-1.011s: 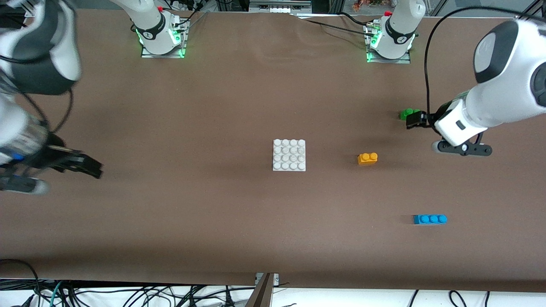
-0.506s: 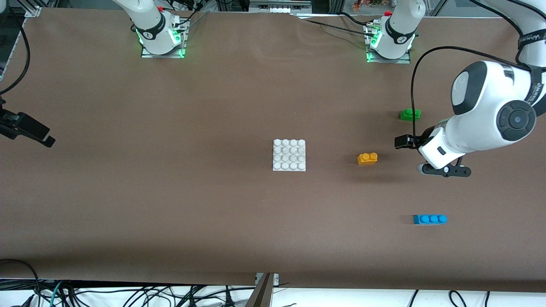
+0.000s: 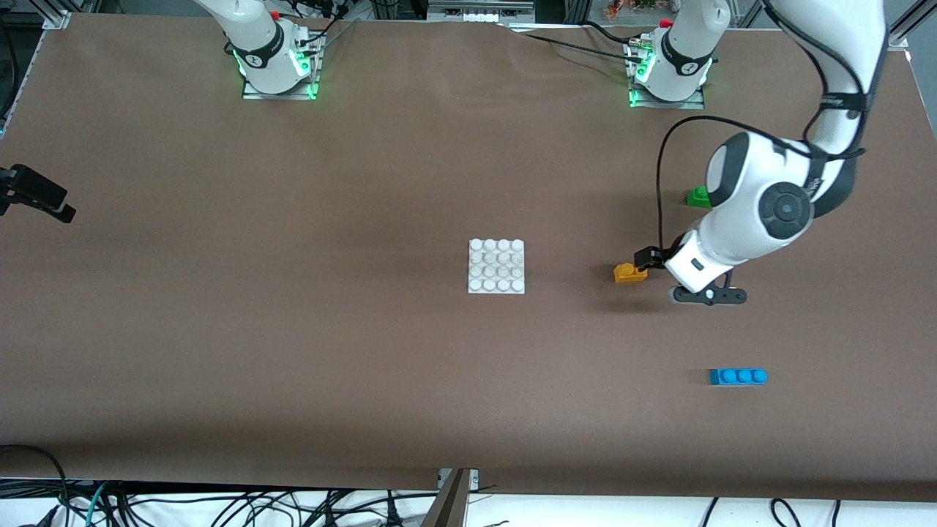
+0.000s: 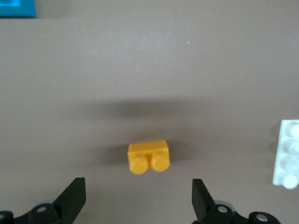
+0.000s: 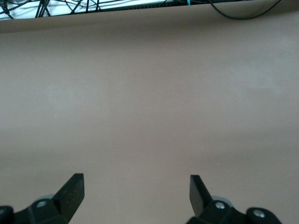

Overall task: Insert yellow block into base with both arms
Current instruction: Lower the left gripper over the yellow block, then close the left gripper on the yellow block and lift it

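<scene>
Yellow block (image 4: 148,157) on table, below open left tool (image 4: 136,198), untouched

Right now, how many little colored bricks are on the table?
3. The yellow block sits under the open left gripper; the green brick, partly hidden by the arm, lies farther from the camera; the blue brick lies nearest.

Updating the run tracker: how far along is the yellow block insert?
Done: nothing seated; the base is bare. In hand: the left gripper is open over the yellow block, which sits on the table ungrasped. The right gripper waits open at its table end. Left: grasp, carry, press in.
</scene>
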You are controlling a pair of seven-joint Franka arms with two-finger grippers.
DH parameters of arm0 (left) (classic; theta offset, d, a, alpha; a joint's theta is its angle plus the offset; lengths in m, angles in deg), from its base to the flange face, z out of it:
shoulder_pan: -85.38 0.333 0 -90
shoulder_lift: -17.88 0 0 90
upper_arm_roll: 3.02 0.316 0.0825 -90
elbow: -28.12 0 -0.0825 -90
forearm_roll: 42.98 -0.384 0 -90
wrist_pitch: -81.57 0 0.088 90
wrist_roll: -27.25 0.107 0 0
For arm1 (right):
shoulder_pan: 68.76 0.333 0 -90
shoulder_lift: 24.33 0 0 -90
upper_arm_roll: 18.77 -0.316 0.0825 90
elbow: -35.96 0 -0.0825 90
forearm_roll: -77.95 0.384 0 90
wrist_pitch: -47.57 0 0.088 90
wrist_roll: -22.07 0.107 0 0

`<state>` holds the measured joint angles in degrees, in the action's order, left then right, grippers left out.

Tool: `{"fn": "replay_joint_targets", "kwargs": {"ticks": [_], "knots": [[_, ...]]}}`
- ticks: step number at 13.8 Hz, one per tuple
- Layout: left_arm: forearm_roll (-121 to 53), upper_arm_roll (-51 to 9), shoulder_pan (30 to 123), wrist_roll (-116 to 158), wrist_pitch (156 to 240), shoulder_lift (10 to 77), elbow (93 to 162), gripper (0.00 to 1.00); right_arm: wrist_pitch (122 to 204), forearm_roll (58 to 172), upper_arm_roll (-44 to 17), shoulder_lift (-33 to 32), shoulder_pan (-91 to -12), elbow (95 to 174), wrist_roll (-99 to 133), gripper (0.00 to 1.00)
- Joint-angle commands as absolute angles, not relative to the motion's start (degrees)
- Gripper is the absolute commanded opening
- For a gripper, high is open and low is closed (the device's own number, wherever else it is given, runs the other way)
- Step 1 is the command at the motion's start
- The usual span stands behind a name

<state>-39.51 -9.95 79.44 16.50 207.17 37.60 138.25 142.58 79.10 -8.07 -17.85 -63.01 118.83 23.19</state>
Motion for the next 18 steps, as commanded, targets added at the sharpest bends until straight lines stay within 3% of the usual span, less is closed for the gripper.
{"fn": "replay_joint_targets", "kwargs": {"ticks": [1,4,18], "knots": [[-38.94,-9.70,78.78,15.65,215.65,40.11,142.44,1.00,141.62,77.95,-10.25,-19.42,-64.54,120.86,22.34,1.00],[-39.46,-9.61,78.00,15.74,223.24,42.92,146.33,1.00,141.18,77.86,-9.72,-18.45,-64.54,119.98,21.81,1.00],[-44.30,-9.17,76.06,10.72,226.59,47.15,147.12,0.98,141.53,76.02,-9.72,-18.27,-64.19,119.72,21.63,1.00]]}}
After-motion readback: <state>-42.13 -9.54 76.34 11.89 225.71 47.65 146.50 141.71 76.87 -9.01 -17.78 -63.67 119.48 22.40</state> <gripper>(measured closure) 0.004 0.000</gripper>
